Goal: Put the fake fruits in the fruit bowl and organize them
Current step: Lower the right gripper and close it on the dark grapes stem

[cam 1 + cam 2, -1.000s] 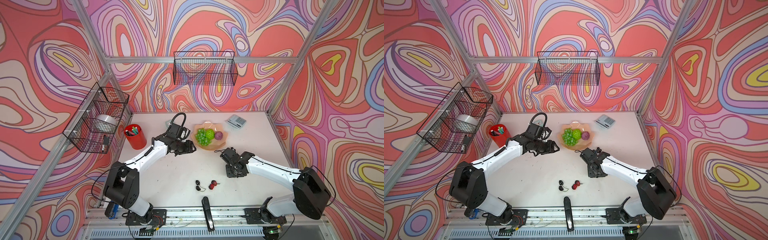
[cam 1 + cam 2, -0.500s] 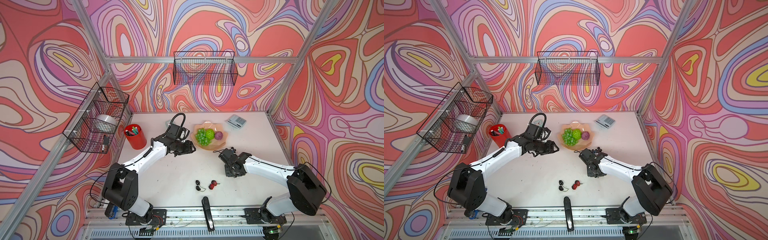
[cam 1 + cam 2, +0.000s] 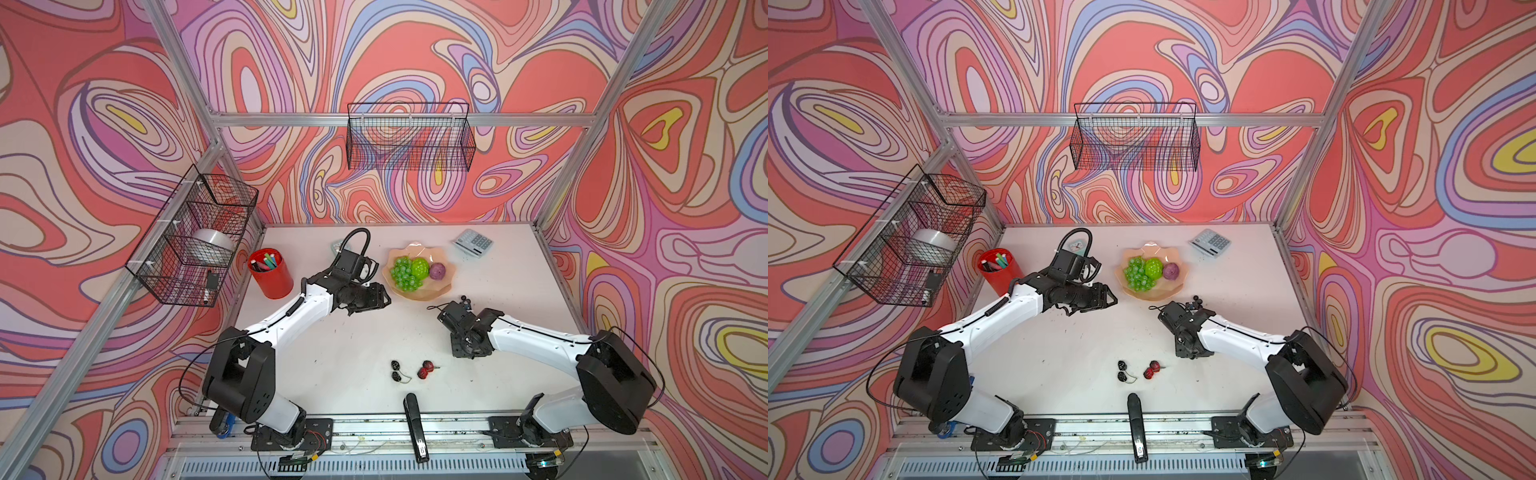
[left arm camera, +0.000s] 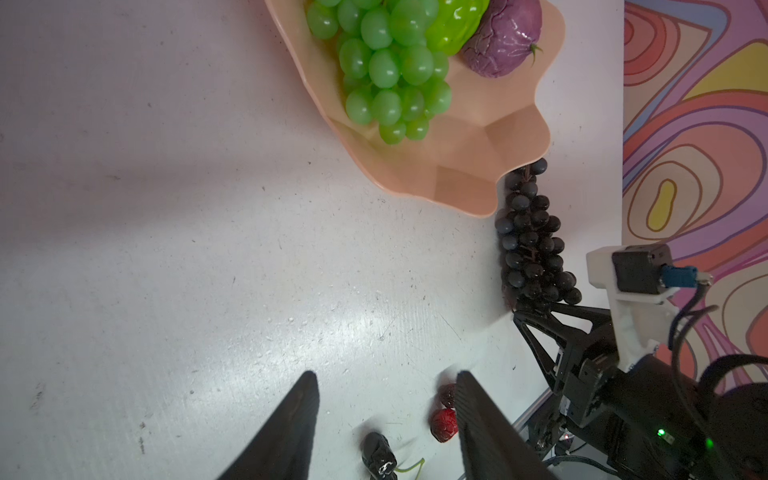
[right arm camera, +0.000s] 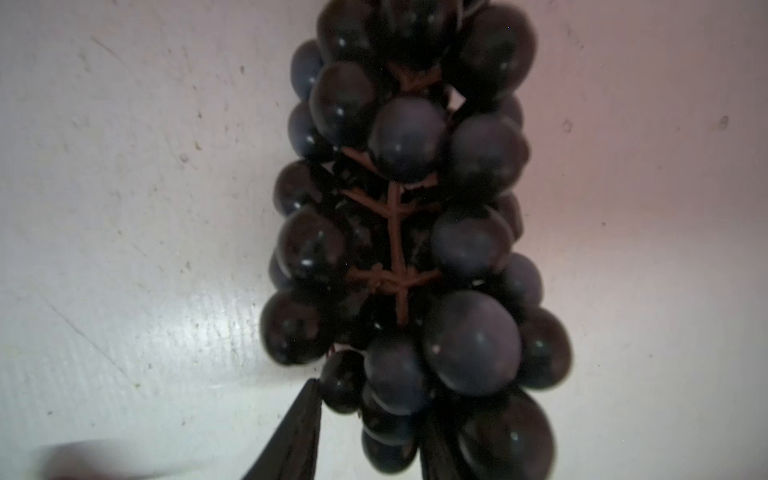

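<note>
- The left tool (image 4: 385, 376) hangs over the white desk (image 3: 332, 353), just to the left of the bowl in both top views. Its two black fingers (image 4: 301, 415) are parted, with nothing held between them.
- The right tool (image 5: 370, 399) is part open around one end of the glossy dark purple grape bunch (image 5: 407, 208), with a finger on each side of the grapes at that end.
- The bunch rests on the desk.
- In the left wrist view the bunch's far tip reaches the front rim of the wide, shallow peach-pink bowl with a scalloped edge (image 4: 478, 137). Whether it touches the rim is unclear.
- Three fruits sit side by side in the bowl: a green plastic grape bunch (image 3: 401, 272), a ridged lime-green ball (image 3: 420, 267) and a mauve ball (image 3: 436, 271).
- A small black berry pair (image 3: 395, 370) and a small red berry pair (image 3: 424, 370) lie next to each other near the desk's front edge, well apart from the bowl.
- A red cylindrical cup of coloured markers (image 3: 272, 276) stands at the back left.
- A grey calculator (image 3: 473, 243) lies at the back right.
</note>
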{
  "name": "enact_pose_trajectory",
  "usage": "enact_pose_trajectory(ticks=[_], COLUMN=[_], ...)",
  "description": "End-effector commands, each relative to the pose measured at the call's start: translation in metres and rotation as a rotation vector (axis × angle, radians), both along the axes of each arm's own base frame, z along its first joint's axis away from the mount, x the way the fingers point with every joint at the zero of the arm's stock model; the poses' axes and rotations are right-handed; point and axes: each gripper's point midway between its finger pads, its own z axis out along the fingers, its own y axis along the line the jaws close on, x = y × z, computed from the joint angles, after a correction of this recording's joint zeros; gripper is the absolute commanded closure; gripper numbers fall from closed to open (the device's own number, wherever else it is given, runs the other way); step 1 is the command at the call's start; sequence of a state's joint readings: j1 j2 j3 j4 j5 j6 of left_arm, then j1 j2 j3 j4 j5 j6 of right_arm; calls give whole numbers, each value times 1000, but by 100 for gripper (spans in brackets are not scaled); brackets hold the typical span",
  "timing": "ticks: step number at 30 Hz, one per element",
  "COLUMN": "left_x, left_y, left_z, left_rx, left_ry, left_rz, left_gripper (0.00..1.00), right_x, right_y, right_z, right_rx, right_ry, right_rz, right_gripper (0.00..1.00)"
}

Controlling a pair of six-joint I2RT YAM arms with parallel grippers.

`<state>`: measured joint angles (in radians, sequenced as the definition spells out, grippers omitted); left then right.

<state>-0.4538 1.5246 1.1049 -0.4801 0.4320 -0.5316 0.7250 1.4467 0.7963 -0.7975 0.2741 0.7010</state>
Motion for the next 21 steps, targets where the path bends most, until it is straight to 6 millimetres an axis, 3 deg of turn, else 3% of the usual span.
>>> enact_pose_trajectory(ticks=[1, 7, 14, 21], left_x=[-2, -2, -4, -2], left_y=[3, 3, 5, 5], left_z=[6, 7, 7, 8], left_rx=[-1, -1, 5, 11], left_ry=[-16, -17, -18, -24], left_rz=[16, 15, 16, 13], left_gripper=[44, 43, 43, 43], right_x=[-6, -8, -22, -22], right_y=[-6, -10, -8, 0], right_z=[5, 16, 11, 5], right_rx=[-8, -3, 32, 71], right_ry=[-27, -66, -36, -23], right_rz=[-32, -50, -66, -68], right_gripper=[63, 62, 60, 64])
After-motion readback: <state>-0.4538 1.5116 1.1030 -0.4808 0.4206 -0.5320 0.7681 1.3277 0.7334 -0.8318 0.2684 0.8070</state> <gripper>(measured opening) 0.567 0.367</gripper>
